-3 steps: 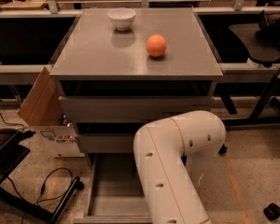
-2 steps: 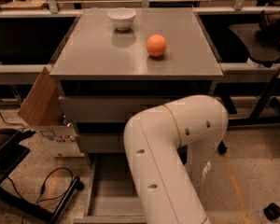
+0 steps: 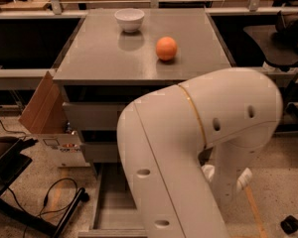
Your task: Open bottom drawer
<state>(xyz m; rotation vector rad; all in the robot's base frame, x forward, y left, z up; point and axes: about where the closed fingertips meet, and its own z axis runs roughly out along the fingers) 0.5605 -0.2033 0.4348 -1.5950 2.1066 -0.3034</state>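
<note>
Bottom drawer (image 3: 111,209) stands pulled out toward camera below cabinet (image 3: 99,58) front edge. Arm (image 3: 203,143) overhangs its right side. Gripper partly hidden behind arm, grip state cannot tell.

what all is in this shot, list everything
cabinet: 1, grey, centre
bowl: 1, white, back of the cabinet top
orange: 1, orange, cabinet top, right of the bowl and nearer the front
top drawer front: 1, grey, under the cabinet top
middle drawer front: 1, grey, below the top one
bottom drawer: 1, grey, pulled out at floor level, partly hidden by the arm
cardboard box: 1, brown, left of the cabinet
black stand: 1, black, floor at lower left
robot arm: 1, white, fills the foreground in front of the drawers
gripper: partly in view, fingertips showing past the arm
</note>
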